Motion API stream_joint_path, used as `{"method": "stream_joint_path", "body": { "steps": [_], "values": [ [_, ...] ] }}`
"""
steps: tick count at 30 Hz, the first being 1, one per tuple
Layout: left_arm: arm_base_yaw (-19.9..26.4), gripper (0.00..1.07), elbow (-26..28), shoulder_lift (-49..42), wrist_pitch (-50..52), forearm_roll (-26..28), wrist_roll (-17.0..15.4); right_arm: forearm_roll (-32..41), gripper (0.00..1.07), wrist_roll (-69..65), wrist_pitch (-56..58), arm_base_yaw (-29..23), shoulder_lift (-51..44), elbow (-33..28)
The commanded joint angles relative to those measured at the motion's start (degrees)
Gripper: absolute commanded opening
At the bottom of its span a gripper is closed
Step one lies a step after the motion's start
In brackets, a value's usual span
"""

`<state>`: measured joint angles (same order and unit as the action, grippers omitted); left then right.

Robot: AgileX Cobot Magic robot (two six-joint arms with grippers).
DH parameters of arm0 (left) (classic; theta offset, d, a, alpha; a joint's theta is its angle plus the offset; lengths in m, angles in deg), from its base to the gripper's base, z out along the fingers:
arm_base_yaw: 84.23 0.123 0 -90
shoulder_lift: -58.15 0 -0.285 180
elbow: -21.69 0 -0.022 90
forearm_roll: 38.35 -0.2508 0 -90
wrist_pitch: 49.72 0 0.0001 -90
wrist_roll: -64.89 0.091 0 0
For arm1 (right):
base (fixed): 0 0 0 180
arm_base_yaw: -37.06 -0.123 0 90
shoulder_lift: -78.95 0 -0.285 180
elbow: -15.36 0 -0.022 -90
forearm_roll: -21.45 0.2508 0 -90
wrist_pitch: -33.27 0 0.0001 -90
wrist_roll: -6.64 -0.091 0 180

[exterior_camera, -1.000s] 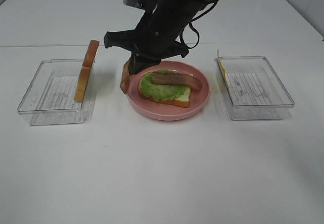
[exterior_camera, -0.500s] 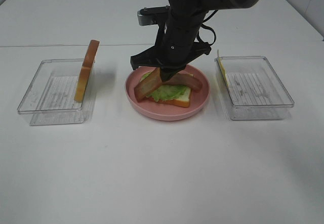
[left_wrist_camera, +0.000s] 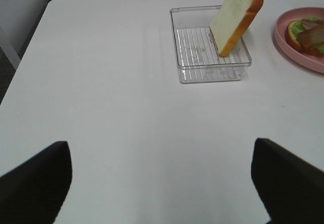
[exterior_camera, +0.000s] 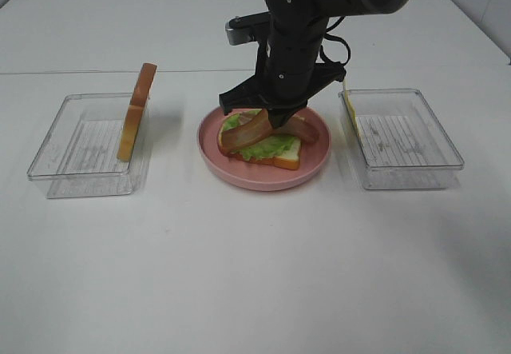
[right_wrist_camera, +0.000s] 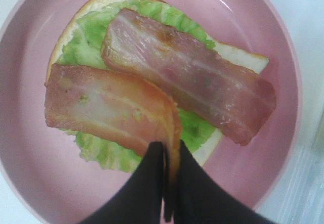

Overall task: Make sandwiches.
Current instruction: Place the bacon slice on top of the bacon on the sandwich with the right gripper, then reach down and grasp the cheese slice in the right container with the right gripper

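On the pink plate [exterior_camera: 313, 160] lies the open sandwich [exterior_camera: 271, 151]: a white bread slice with green lettuce and one bacon strip [exterior_camera: 297, 127] on top. My right gripper [exterior_camera: 266, 120] is shut on a second bacon strip [exterior_camera: 243, 133] and holds it over the lettuce, its free end low on the lettuce. The right wrist view shows the pads [right_wrist_camera: 152, 176] pinching that strip [right_wrist_camera: 109, 107] beside the first strip [right_wrist_camera: 190, 77]. A second bread slice [exterior_camera: 137, 111] leans on edge in the left tray [exterior_camera: 72, 148]. A thin yellow cheese slice [exterior_camera: 349, 105] stands in the right tray [exterior_camera: 407, 138]. My left gripper [left_wrist_camera: 162, 183] is open over bare table.
The two clear trays flank the plate on the white table [exterior_camera: 255, 266]. The left wrist view shows the left tray [left_wrist_camera: 202, 57], the leaning bread [left_wrist_camera: 235, 16] and the plate's edge [left_wrist_camera: 298, 49].
My right gripper carried the second bacon strip from beside the plate's left edge to over the sandwich and lowered it toward the lettuce.
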<state>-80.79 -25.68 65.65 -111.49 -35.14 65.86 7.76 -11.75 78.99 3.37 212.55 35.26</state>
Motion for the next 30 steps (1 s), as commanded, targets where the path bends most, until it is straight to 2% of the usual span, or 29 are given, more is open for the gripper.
{"method": "stream_joint_path", "body": {
  "steps": [1, 2, 3, 4, 5, 7, 16, 20, 24, 30],
  "values": [
    [0.3, 0.88, -0.1, -1.1, 0.1, 0.2, 0.1, -1.3, 0.21, 0.0, 0.5, -0.2, 0.1, 0.3],
    [0.3, 0.88, -0.1, -1.1, 0.1, 0.2, 0.1, -1.7, 0.41, 0.0, 0.5, -0.2, 0.1, 0.3],
    [0.3, 0.88, -0.1, -1.1, 0.1, 0.2, 0.1, -1.7, 0.41, 0.0, 0.5, -0.2, 0.1, 0.3],
    [0.3, 0.88, -0.1, -1.1, 0.1, 0.2, 0.1, -1.9, 0.70, 0.0, 0.6, -0.2, 0.1, 0.3],
    [0.3, 0.88, -0.1, -1.1, 0.1, 0.2, 0.1, -1.9, 0.70, 0.0, 0.6, -0.2, 0.1, 0.3],
    [0.3, 0.88, -0.1, -1.1, 0.1, 0.2, 0.1, -2.2, 0.99, 0.6, 1.1, -0.2, 0.1, 0.3],
    [0.3, 0.88, -0.1, -1.1, 0.1, 0.2, 0.1, -2.3, 0.99, 6.7, 9.2, -0.2, -2.5, 1.4],
    [0.3, 0.88, -0.1, -1.1, 0.1, 0.2, 0.1, -1.8, 0.99, 8.6, 15.4, -0.2, -4.8, 5.8],
    [0.3, 0.88, -0.1, -1.1, 0.1, 0.2, 0.1, -0.8, 0.99, 11.3, 21.0, -0.2, -7.6, 13.5],
    [0.3, 0.88, -0.1, -1.1, 0.1, 0.1, 0.1, -0.5, 0.99, 12.3, 25.6, 1.9, -9.0, 19.3]
  ]
}}
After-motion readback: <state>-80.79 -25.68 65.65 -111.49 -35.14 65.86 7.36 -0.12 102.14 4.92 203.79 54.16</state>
